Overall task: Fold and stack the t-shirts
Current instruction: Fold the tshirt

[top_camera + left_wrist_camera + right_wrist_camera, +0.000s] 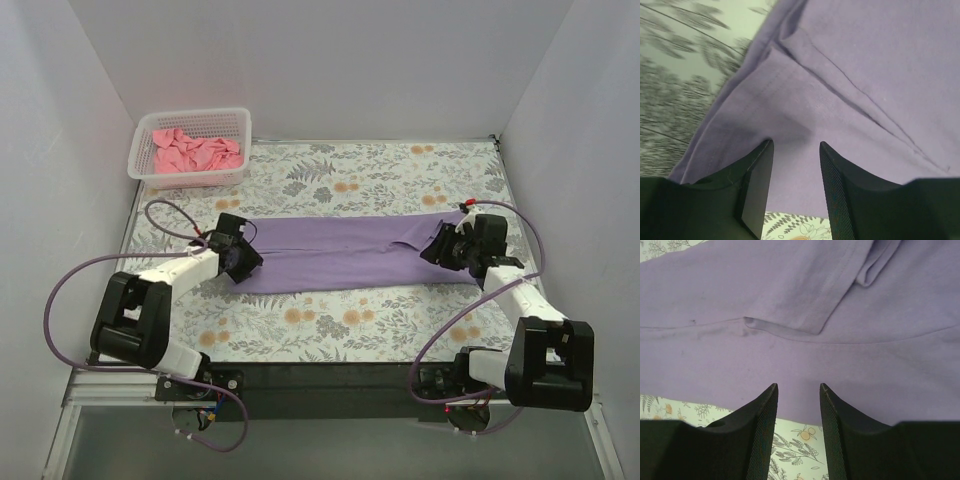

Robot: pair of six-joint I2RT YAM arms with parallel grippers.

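**Lavender t-shirt (340,255) spread as a long folded band across the floral tablecloth (400,170).**
The left gripper (796,145) and the right gripper (798,386) are positioned over opposite ends of the band, with the fingers of each spread apart and nothing pinched. The salmon-pink t-shirt (195,152) is seen crumpled in the white basket (190,114) at the far left corner.

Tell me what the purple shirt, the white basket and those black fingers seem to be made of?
Purple shirt: soft matte knit cloth, likely cotton; stitched hems and creases show.
White basket: moulded plastic, judging by its thin openwork mesh walls.
Black fingers: probably hard matte plastic, with finely ridged inner faces that may be rubber.
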